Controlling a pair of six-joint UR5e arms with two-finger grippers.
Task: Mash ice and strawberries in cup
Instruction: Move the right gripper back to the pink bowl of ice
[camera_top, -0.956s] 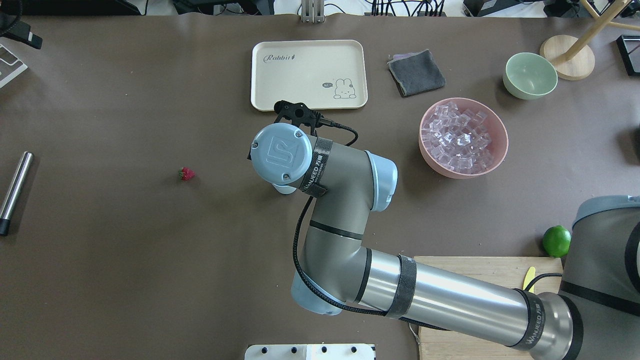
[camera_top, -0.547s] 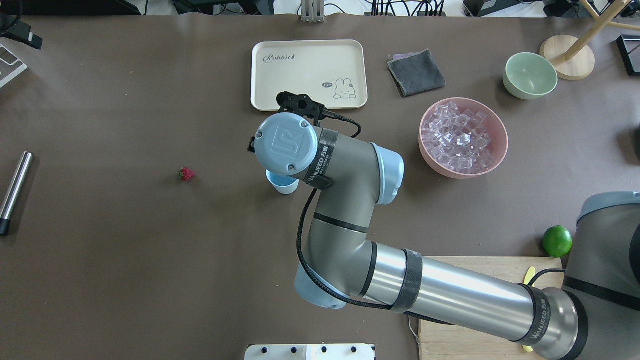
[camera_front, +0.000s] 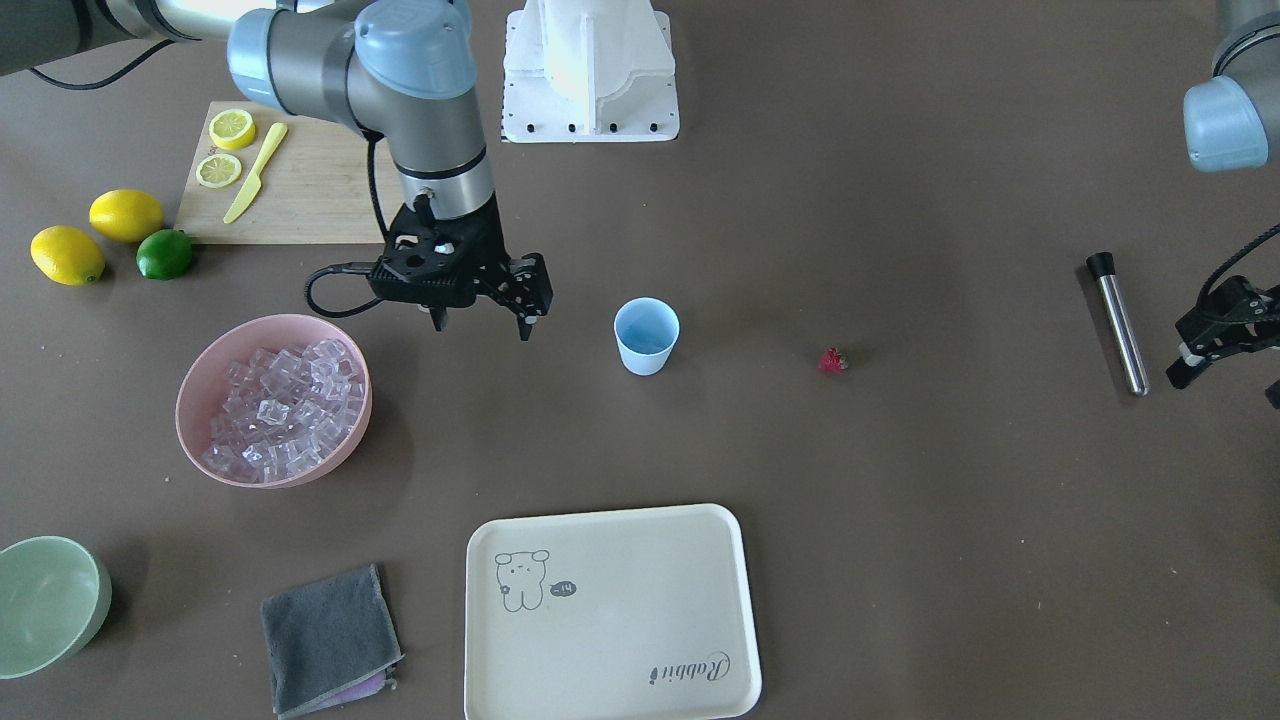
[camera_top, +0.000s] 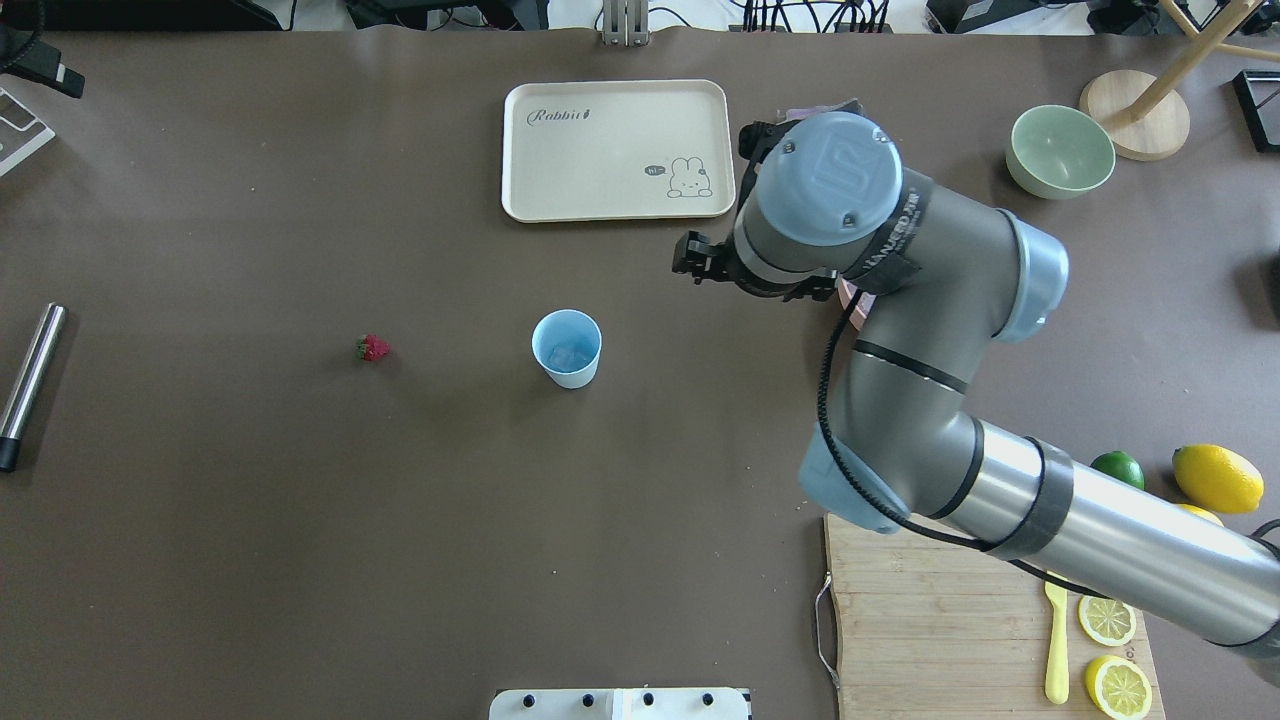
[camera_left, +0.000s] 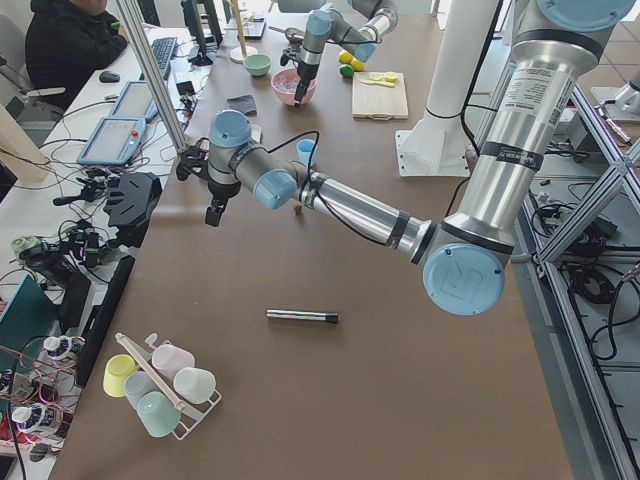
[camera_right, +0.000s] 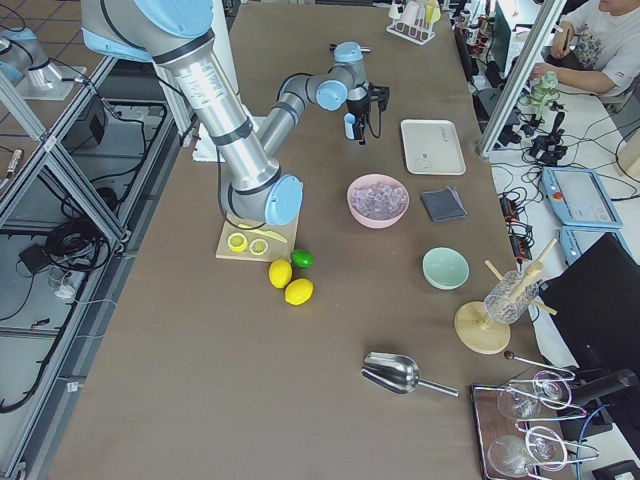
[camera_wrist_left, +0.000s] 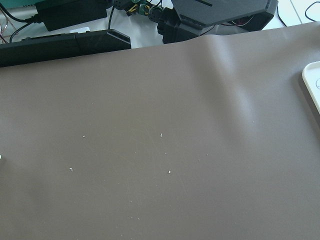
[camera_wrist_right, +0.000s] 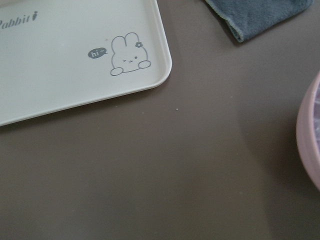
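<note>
Here, cup (camera_top: 567, 348) upright, axis vert., mouth up; right tool (camera_front: 481, 322) jaws apart; left tool (camera_front: 1222, 345) unclear.

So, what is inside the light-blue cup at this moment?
From overhead, the cup holds what looks like clear ice at its bottom; how many pieces I cannot tell. The strawberry lies outside on the table.

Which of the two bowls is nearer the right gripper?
The pink bowl, filled with ice; the right gripper hangs just beside its rim. The pale green bowl, empty, sits farther off near the table's edge.
</note>
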